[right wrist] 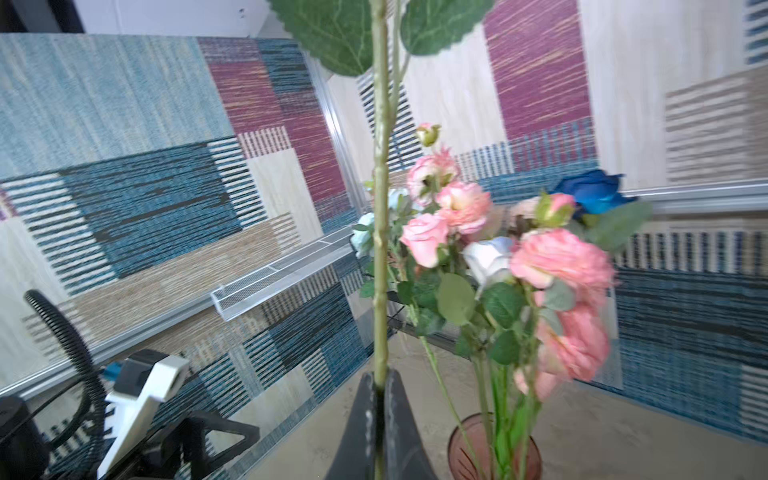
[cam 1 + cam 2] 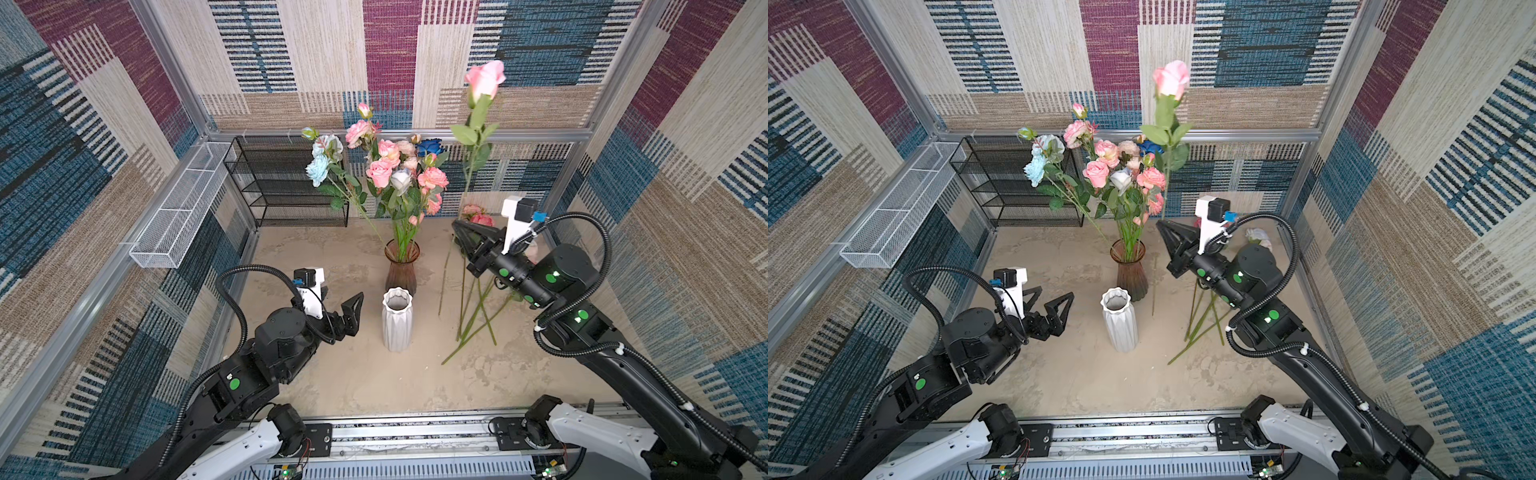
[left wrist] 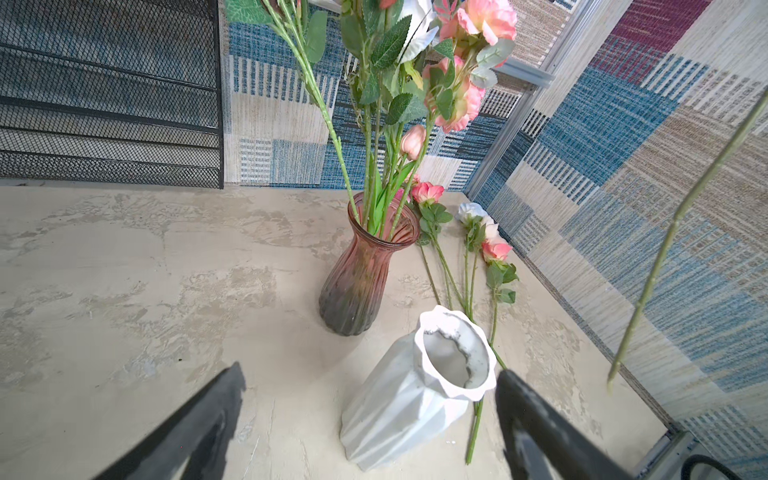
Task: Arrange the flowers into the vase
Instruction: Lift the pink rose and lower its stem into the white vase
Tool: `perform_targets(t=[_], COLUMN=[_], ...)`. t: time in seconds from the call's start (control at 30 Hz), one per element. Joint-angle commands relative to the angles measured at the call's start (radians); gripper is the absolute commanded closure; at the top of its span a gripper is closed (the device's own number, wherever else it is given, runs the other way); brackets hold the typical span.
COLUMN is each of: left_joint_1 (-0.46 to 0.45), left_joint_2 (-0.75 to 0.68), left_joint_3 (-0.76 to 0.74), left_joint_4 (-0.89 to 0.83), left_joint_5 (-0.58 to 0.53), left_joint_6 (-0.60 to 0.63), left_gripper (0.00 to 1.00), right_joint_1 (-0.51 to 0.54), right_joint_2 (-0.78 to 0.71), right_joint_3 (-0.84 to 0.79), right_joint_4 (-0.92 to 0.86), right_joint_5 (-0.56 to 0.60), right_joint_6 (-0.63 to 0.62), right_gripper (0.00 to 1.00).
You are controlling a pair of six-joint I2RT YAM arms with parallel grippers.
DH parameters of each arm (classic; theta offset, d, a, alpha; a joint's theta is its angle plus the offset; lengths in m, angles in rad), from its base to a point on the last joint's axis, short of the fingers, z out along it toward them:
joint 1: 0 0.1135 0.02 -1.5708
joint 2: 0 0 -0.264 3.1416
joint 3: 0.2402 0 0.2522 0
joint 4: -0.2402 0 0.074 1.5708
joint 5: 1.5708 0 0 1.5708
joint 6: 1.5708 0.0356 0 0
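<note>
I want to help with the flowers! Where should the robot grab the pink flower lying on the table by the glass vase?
Probably the bare stem, just below the leaves, coming straight down from above and pinching across it. The pink flower lies flat on the table, so the stem is reachable from the top. Its bloom is soft and sits out toward the back wall.
</note>
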Motion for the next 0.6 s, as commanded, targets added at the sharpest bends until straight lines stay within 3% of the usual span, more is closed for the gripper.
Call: perform_targets(t=[0.0, 0.27, 0.57], left_joint_1=[0.000, 0.001, 0.001], left_joint_2=[-0.003, -0.011, -0.010], left_joint_3=[0.005, 0.002, -0.003], left_joint_4=[-0.010, -0.020, -0.010], left_joint_5=[-0.017, -0.019, -0.020], left_joint_6=[-0.005, -0.012, -0.010], left_gripper=[0.04, 0.04, 0.04], right_joint_1=[0.067, 0.154, 0.161], right_joint_2=[0.055, 0.171, 0.280], right_joint_3=[0.037, 0.057, 0.128], right_joint_4=[0.117, 0.309, 0.329], right_joint_5=[-0.018, -0.004, 0.030], right_joint_6=[-0.089, -0.149, -0.212], right_gripper=[1.00, 1.00, 1.00])
